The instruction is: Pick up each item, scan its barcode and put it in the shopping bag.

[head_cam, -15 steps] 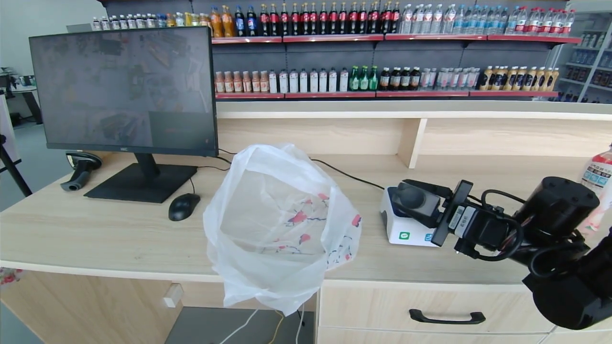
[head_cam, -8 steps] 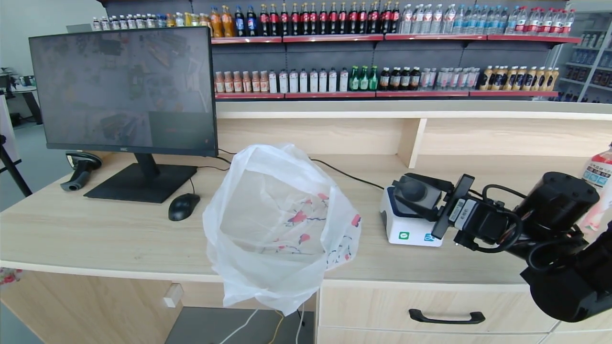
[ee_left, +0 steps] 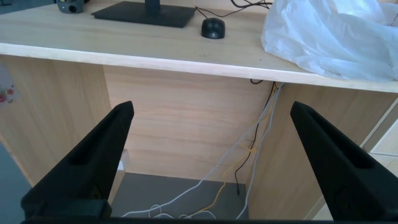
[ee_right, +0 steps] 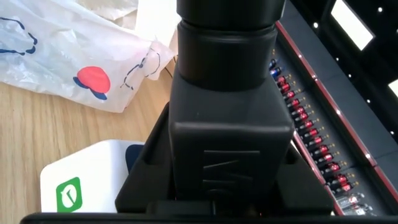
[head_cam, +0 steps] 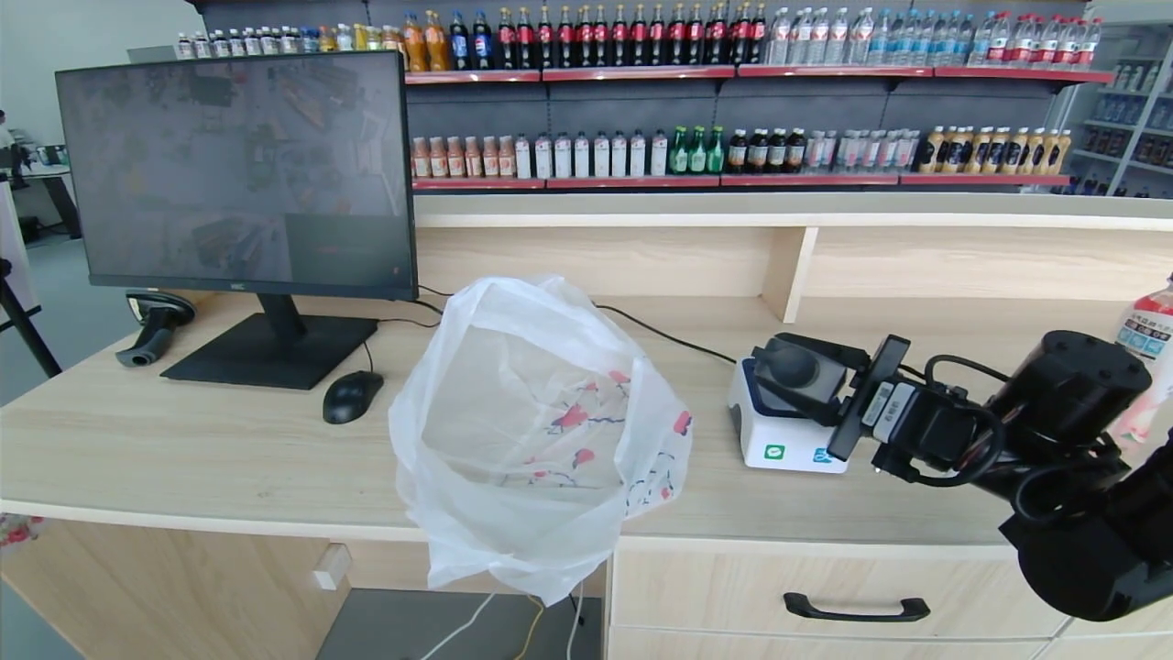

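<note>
My right gripper [head_cam: 799, 368] is shut on a dark grey, boxy item with a round top [ee_right: 224, 118], holding it just above the white barcode scanner [head_cam: 777, 438] on the counter. The scanner's white front with a green mark [ee_right: 69, 186] shows under the item. A white plastic shopping bag [head_cam: 541, 422] with red and blue prints stands open left of the scanner, sagging over the counter's front edge. My left gripper [ee_left: 211, 109] hangs open and empty below counter height, facing the counter's front panel, with the bag [ee_left: 329, 31] up to one side.
A monitor [head_cam: 238, 174], a mouse [head_cam: 352, 396] and a hand-held scanner [head_cam: 154, 328] occupy the counter's left. A pink-labelled bottle [head_cam: 1147, 341] stands at the far right edge. Behind runs a raised wooden ledge [head_cam: 788, 220]. Cables [ee_left: 249, 155] hang under the counter.
My right gripper lifted the dark item slightly up and back over the scanner, then held still. The bag and the rest have not moved.
</note>
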### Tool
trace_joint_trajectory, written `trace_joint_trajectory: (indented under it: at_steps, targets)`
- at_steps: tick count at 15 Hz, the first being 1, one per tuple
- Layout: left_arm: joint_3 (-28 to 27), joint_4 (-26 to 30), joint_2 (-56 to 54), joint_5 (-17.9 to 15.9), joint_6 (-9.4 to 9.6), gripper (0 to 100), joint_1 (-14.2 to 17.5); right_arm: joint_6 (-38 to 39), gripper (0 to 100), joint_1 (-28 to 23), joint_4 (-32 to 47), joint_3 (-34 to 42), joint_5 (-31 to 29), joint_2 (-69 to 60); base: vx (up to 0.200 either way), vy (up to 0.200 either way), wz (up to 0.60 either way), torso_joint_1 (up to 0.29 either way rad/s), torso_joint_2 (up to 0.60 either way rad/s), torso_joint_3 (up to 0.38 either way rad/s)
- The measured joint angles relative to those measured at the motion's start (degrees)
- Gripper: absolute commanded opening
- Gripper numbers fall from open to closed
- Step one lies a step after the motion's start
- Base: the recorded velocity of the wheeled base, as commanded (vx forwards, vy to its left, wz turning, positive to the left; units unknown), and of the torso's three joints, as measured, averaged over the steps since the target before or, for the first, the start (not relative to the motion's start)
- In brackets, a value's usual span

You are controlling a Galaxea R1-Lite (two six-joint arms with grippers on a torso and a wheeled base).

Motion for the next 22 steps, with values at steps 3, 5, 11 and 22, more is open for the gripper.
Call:
trace_joint_trajectory:
  at_steps: [3,5,11,22]
  targets:
    - [0.0,0.1,0.0,0.0,-0.02,100,0.0,2.22,0,0.0,0.0,-0.24,-0.3,-1.52,0.0,0.0,0.0,0.0,0.0,0.0]
    - [0.0,0.21,0.0,0.0,0.0,100,0.0,4.3,0,0.0,-0.02,-0.35,-0.49,-3.18,0.0,0.0,0.0,0.0,0.0,0.0]
    - [0.0,0.29,0.0,0.02,-0.06,100,0.0,13.89,0,1.71,0.0,0.33,-10.78,-9.37,0.0,0.0,0.0,0.0,0.0,0.0]
    - [0.0,0.34,0.0,0.0,0.02,100,-0.02,47.35,0,2.02,0.0,2.07,-34.16,-12.8,0.0,0.0,0.0,0.0,0.0,0.0]
